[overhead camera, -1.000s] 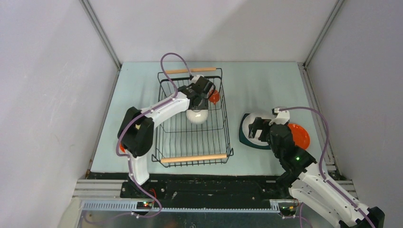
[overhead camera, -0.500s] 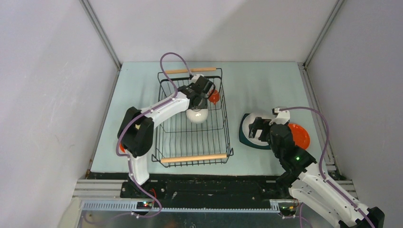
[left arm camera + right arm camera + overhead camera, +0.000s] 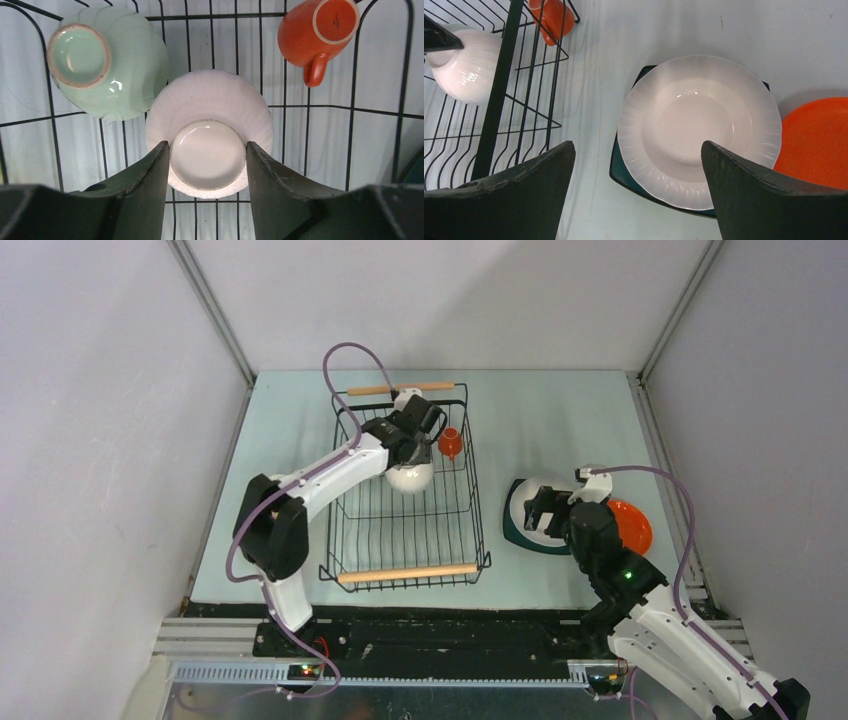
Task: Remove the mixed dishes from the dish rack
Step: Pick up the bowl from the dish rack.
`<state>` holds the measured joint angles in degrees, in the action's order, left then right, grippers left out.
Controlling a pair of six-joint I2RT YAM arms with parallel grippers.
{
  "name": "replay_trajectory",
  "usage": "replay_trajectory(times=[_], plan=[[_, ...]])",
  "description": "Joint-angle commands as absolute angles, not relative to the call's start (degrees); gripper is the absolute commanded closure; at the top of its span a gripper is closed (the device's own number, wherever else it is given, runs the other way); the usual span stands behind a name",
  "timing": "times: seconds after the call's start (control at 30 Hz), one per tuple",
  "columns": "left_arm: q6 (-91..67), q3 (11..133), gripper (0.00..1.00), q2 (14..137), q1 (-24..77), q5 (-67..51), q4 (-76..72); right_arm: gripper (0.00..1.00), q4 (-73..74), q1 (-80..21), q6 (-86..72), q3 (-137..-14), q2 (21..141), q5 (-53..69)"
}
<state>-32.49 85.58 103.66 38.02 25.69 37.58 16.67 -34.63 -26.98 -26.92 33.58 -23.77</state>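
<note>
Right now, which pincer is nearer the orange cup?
Left. The left pincer is inside the dish rack, closed on the white bowl beside the cup; right pincer is outside, over the white plate.

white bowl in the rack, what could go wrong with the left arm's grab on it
The left end effector pinches the upside-down white bowl only by its shallow, glossy foot ring, so it may slip out on lifting. The pale green bowl looks to touch its rim and could get dragged or knocked.
</note>
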Motion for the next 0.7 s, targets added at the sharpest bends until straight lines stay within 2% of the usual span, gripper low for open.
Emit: replay_trajectory(times=[0.0, 0.23, 0.67], plan=[[-31.38, 85.72, 0.78, 97.77, 38.13, 28.86, 35.6, 0.01, 16.03, -34.37, -27.69, -26.92, 32.65, -23.55], [-31.03, 84.56, 0.8, 95.61, 38.07, 28.15, 34.69, 0.01, 15.15, -34.37, -27.0, -26.92, 31.31, -21.41], [-30.48, 83.39, 0.97, 94.44, 38.09, 27.15, 33.61, 0.0, 11.25, -34.28, -25.3, -27.29, 31.37, -12.01]])
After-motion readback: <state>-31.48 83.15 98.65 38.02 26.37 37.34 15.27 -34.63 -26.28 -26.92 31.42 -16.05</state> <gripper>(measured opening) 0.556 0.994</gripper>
